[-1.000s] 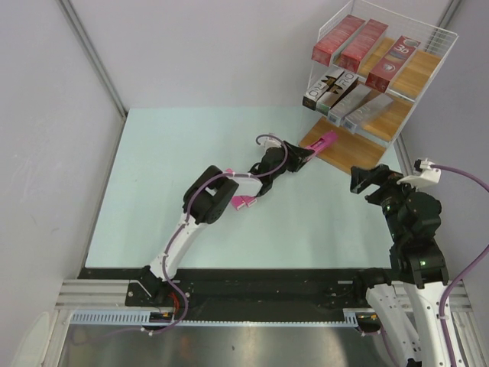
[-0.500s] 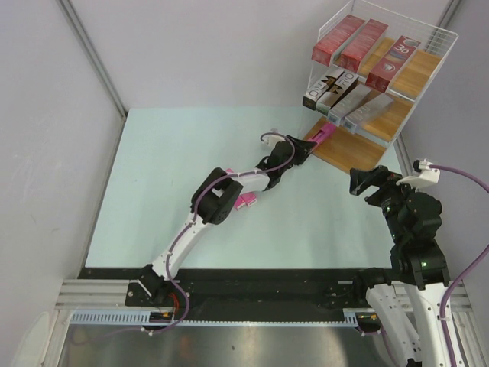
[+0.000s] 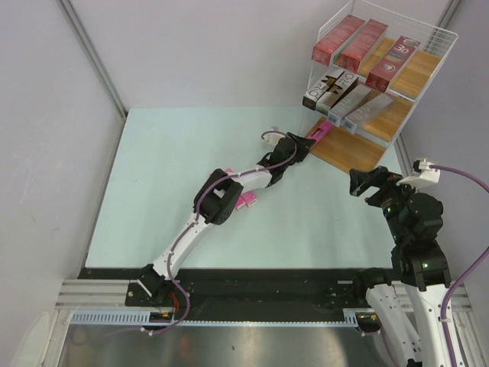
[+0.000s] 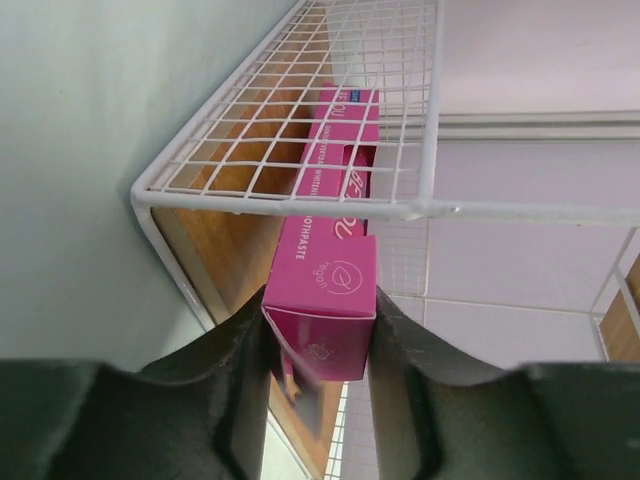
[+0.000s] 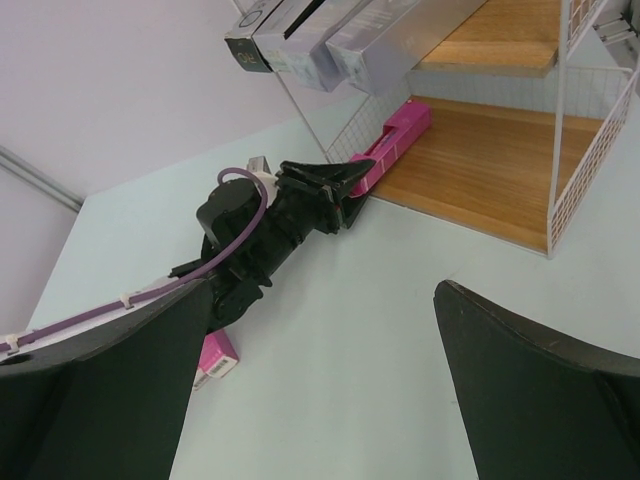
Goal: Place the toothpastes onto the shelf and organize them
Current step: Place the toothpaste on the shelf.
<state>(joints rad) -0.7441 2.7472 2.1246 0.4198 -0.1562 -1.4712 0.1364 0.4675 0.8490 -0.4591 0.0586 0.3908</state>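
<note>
My left gripper (image 3: 304,146) (image 4: 320,322) is partly open around the near end of a bright pink toothpaste carton (image 3: 322,134) (image 4: 331,262) (image 5: 394,139). The carton's far end reaches over the left edge of the shelf's (image 3: 432,34) lowest wooden board (image 5: 480,165), under the wire tier (image 4: 290,200). Three dark red cartons (image 3: 364,44) lie on the top board. Two silver-grey and two black-and-white ones (image 3: 348,99) (image 5: 310,28) lie on the middle board. More pink carton (image 3: 244,201) (image 5: 215,360) lies on the table beside the left arm. My right gripper (image 3: 361,181) (image 5: 325,290) hangs open over the table with nothing in it.
The shelf stands at the table's far right corner, against the grey wall. The left arm stretches diagonally across the pale green table (image 3: 168,183) toward it. A purple cable (image 5: 235,215) loops over the left wrist.
The left gripper has moved forward, carrying the pink carton further onto the lowest board. The right arm has stayed still.
</note>
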